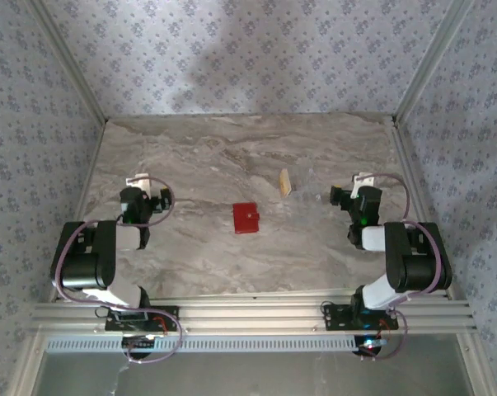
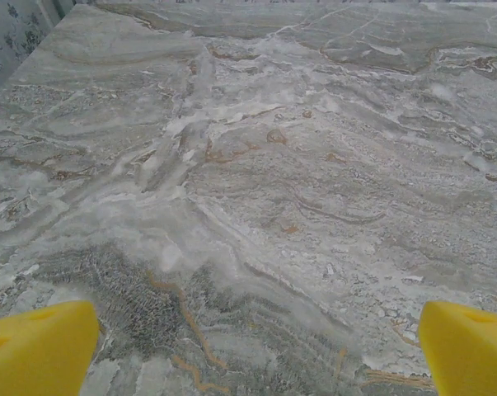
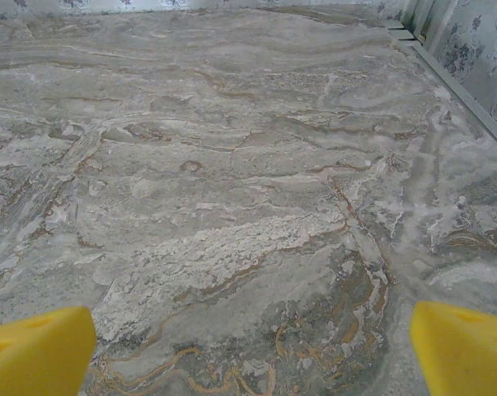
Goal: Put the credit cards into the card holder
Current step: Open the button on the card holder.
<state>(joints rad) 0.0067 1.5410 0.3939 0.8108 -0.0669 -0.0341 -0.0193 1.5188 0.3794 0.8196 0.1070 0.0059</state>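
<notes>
The red card holder (image 1: 246, 218) lies shut and flat on the marble table, midway between the two arms. A pale tan credit card (image 1: 285, 182) lies a little behind it and to its right. My left gripper (image 1: 143, 186) rests over the table at the left, well apart from the holder. My right gripper (image 1: 347, 195) is at the right, a short way right of the card. In the left wrist view the yellow fingertips (image 2: 38, 346) stand wide apart over bare marble. The right wrist view shows yellow fingertips (image 3: 462, 346) likewise spread, nothing between them.
Patterned walls close the table (image 1: 232, 264) in at the back and both sides, with metal rails (image 1: 413, 91) at the corners. A slotted metal beam (image 1: 248, 313) carrying the arm bases runs along the near edge.
</notes>
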